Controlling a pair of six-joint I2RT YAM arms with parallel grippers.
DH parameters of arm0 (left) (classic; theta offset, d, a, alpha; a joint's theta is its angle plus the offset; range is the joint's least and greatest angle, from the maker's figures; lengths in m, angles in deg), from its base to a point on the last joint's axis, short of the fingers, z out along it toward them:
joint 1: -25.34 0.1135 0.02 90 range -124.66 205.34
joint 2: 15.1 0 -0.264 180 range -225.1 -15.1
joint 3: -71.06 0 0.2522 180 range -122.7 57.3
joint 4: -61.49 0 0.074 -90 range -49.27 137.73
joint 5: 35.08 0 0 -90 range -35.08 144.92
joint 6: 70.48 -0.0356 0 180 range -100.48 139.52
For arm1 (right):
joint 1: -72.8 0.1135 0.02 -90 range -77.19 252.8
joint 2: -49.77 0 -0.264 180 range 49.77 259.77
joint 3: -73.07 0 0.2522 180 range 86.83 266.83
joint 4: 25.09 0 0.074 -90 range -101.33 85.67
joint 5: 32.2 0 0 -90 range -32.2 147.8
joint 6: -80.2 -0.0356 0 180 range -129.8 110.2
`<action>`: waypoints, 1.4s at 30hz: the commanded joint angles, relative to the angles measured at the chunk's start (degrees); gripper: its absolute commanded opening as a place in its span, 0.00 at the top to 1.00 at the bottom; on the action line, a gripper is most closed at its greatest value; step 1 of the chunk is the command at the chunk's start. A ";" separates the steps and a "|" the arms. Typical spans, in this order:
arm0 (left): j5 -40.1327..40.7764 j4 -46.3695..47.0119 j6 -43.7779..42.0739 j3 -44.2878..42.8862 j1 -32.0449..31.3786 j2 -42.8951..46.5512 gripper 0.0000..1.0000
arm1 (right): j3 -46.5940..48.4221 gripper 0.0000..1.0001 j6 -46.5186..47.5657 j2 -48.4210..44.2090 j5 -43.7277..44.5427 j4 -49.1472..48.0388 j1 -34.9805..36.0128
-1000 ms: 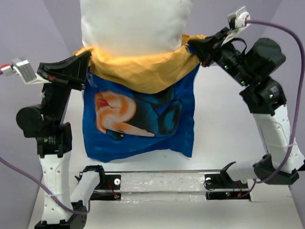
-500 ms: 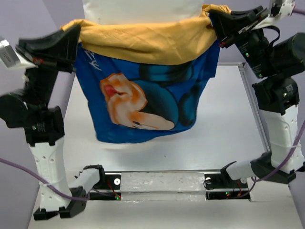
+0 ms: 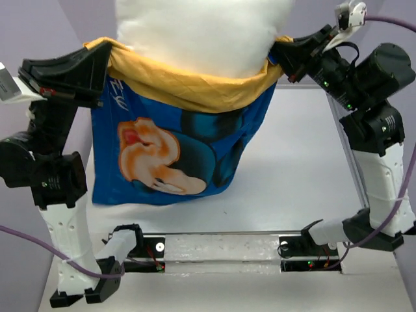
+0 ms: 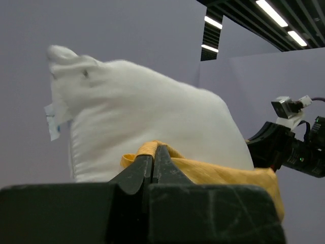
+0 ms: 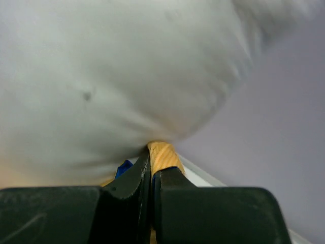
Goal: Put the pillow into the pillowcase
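Note:
The pillowcase (image 3: 175, 153) hangs in the air between both arms, blue cartoon face toward the camera, its yellow mouth rim (image 3: 195, 84) stretched open. The white pillow (image 3: 201, 32) stands in the mouth, its upper part sticking out above the rim. My left gripper (image 3: 104, 55) is shut on the rim's left corner, seen in the left wrist view (image 4: 154, 152) with the pillow (image 4: 152, 117) and its small tag (image 4: 52, 119) behind. My right gripper (image 3: 283, 55) is shut on the right corner (image 5: 160, 155), the pillow (image 5: 111, 81) bulging above it.
The white table (image 3: 292, 169) lies below the hanging sack, its raised right edge (image 3: 341, 140) under my right arm. The rail with both arm bases (image 3: 221, 250) runs along the near edge. Purple walls stand behind and beside.
Both grippers have swung the pillowcase left and lower from its raised, stretched pose. The pillow sits deeper in the mouth and the rim sags more.

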 commanded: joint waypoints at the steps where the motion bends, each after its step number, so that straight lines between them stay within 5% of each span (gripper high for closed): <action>1: 0.90 8.70 -1.59 -5.51 0.47 0.92 1.00 | 18.36 1.00 -0.22 -1.20 -1.79 -12.55 -1.21; 2: 2.20 9.23 -2.56 2.94 0.47 3.82 1.00 | 9.81 1.00 -0.75 -5.06 -1.20 -15.35 -1.21; 3: 8.13 13.06 -2.83 12.51 0.47 6.55 1.00 | -10.55 1.00 -1.28 -8.49 0.55 -26.95 -1.21; 5: 5.49 12.58 1.35 17.28 0.65 0.99 1.00 | -11.40 1.00 0.45 -3.15 6.08 -26.39 -1.21; 6: -0.10 11.44 2.61 10.82 1.00 -2.70 1.00 | -3.46 1.00 2.21 2.58 6.19 -14.53 -1.21; 7: -1.46 9.77 3.40 -9.43 0.31 -9.18 1.00 | 21.77 1.00 3.36 13.16 4.54 -8.06 -1.21; 9: 1.05 -4.81 -1.23 -36.30 0.21 -17.80 1.00 | 48.62 1.00 2.85 19.57 2.34 -0.35 -1.21; 10: -0.15 -7.53 -1.07 -46.36 0.30 -17.85 1.00 | 54.74 1.00 1.98 18.99 1.54 -0.96 -1.21; 11: -2.07 -10.43 -1.07 -54.03 0.30 -19.68 1.00 | 45.15 1.00 2.14 15.33 -0.12 -1.31 -1.21; 12: -3.40 -14.55 -5.51 -48.62 0.56 -18.22 1.00 | 29.13 1.00 2.14 1.19 -0.66 -9.49 -1.21; 13: -2.37 -6.84 -5.03 -34.56 0.65 -7.68 1.00 | 7.13 1.00 1.71 -7.39 1.16 -24.10 -1.21; 14: 0.25 6.81 -1.29 3.78 0.56 -1.39 1.00 | -16.50 1.00 0.31 -12.08 6.84 -33.91 -1.21; 15: 4.02 13.82 1.36 10.86 0.65 0.93 1.00 | -15.17 1.00 1.78 -7.95 8.90 -26.52 -1.21; 16: 0.84 8.41 0.78 8.06 0.74 -4.35 1.00 | -10.98 1.00 3.79 -4.35 9.09 -20.88 -1.21; 19: -0.88 -0.05 1.48 -26.33 0.65 -14.57 1.00 | 18.16 1.00 6.10 2.71 6.65 -14.51 -1.21; 20: 0.27 -3.48 -1.05 -45.13 0.65 -16.52 1.00 | 26.16 1.00 5.23 3.94 3.24 -12.32 -1.21; 21: 0.54 -6.82 -2.20 -51.23 0.65 -17.84 1.00 | 31.20 1.00 4.61 3.95 1.38 -11.78 -1.21; 23: -3.66 -11.25 -3.97 -37.51 0.91 -14.11 1.00 | 16.68 1.00 2.16 -4.88 0.47 -20.65 -1.21; 24: -0.89 3.28 -0.14 -2.17 0.91 -3.20 1.00 | -8.48 1.00 0.32 -11.80 3.79 -27.61 -1.21; 25: 2.18 13.61 -0.11 10.54 1.00 0.74 1.00 | -15.44 1.00 -0.40 -11.61 4.43 -30.20 -1.21; 27: 1.09 14.09 2.45 14.45 0.91 -3.48 1.00 | -19.28 1.00 0.03 -7.41 5.57 -26.56 -1.21; 28: -1.10 14.50 4.27 12.19 0.83 -6.23 1.00 | -18.94 1.00 0.12 -5.56 5.75 -26.45 -1.21; 30: -0.35 10.76 0.91 -10.84 0.74 -11.06 1.00 | -3.37 1.00 2.57 0.24 6.55 -21.48 -1.21; 31: 0.62 -0.67 -0.88 -23.57 0.39 -18.74 1.00 | 6.80 1.00 3.28 3.13 6.37 -17.96 -1.21; 32: 2.46 -5.31 -0.64 -54.06 0.30 -24.22 1.00 | 30.75 1.00 4.85 10.38 5.24 -12.10 -1.21; 33: 3.78 -7.10 -0.37 -65.07 -0.40 -29.14 1.00 | 41.78 1.00 4.69 13.24 4.70 -10.73 -1.21; 34: 4.40 -4.33 -0.02 -63.52 -0.67 -28.67 1.00 | 48.24 1.00 4.17 14.23 3.74 -10.63 -1.21; 35: 4.93 -4.39 -1.58 -56.55 -0.67 -22.84 1.00 | 43.26 1.00 2.08 12.32 1.30 -12.11 -1.21; 37: 3.10 -0.99 -3.71 -42.24 -0.58 -12.79 1.00 | 16.99 1.00 1.62 -4.86 0.48 -23.47 -1.21; 38: 3.79 2.52 -3.71 -20.23 -0.58 -8.67 1.00 | 3.44 1.00 0.31 -9.54 3.44 -30.42 -1.21; 39: 4.58 8.38 -3.10 -9.48 -0.58 -5.41 1.00 | -7.66 1.00 0.30 -11.32 4.60 -29.27 -1.21; 42: 4.16 15.34 0.41 14.89 -0.67 -2.64 1.00 | -21.25 1.00 0.38 -9.33 7.23 -29.67 -1.21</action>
